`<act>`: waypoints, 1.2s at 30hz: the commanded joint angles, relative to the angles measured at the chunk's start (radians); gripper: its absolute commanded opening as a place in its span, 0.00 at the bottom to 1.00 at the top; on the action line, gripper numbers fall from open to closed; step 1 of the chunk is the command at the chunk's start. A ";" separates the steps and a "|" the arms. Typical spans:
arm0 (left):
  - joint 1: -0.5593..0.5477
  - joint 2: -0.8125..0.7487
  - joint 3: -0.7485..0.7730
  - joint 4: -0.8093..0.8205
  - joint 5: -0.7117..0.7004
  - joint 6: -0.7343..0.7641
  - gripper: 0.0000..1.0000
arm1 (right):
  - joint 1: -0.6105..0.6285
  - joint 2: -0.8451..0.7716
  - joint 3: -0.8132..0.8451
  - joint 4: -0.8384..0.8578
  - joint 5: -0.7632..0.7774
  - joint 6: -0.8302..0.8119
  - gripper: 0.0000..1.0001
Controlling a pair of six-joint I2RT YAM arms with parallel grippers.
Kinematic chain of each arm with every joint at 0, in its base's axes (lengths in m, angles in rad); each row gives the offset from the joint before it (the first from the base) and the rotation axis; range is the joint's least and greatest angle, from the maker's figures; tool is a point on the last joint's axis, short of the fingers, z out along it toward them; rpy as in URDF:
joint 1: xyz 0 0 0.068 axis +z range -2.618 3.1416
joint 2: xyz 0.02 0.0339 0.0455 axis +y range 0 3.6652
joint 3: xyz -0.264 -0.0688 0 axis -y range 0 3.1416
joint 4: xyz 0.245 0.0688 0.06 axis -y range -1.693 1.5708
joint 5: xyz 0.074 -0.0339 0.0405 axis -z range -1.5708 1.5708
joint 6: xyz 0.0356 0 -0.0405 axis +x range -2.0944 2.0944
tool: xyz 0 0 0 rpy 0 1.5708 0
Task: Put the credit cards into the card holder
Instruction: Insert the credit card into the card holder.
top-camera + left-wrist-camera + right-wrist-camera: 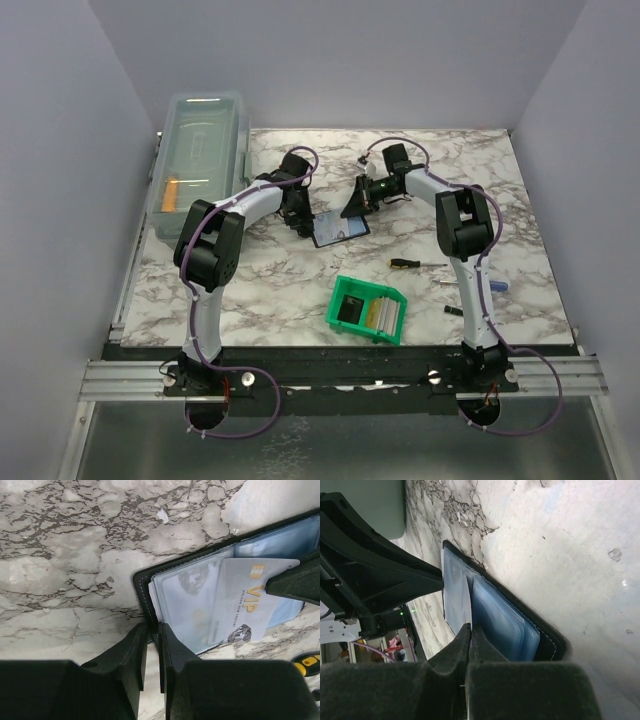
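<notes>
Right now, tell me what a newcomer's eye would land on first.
At the centre, the left gripper pinches the edge of the open card holder while the right gripper holds a cream VIP card against its clear sleeves. Nearer the front sits a bright green bin.

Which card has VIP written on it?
The pale card partly inside the wallet; more cards lie in the green bin.
</notes>
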State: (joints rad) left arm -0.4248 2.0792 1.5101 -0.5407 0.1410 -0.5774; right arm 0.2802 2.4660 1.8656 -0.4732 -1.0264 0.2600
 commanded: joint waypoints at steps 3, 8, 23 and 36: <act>0.001 0.065 -0.013 0.014 -0.031 0.025 0.21 | 0.008 0.086 0.086 -0.121 0.010 -0.074 0.00; -0.001 0.066 -0.006 0.014 -0.026 0.027 0.21 | 0.022 0.113 0.126 -0.152 0.016 -0.082 0.00; -0.004 0.057 -0.008 0.014 -0.032 0.034 0.20 | 0.066 0.093 0.195 -0.198 0.186 -0.009 0.47; -0.003 0.057 -0.010 0.017 -0.012 0.026 0.20 | 0.098 -0.026 0.068 -0.182 0.437 0.045 0.61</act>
State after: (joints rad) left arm -0.4248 2.0838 1.5185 -0.5491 0.1436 -0.5632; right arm 0.3645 2.4306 1.9659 -0.6350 -0.7906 0.3191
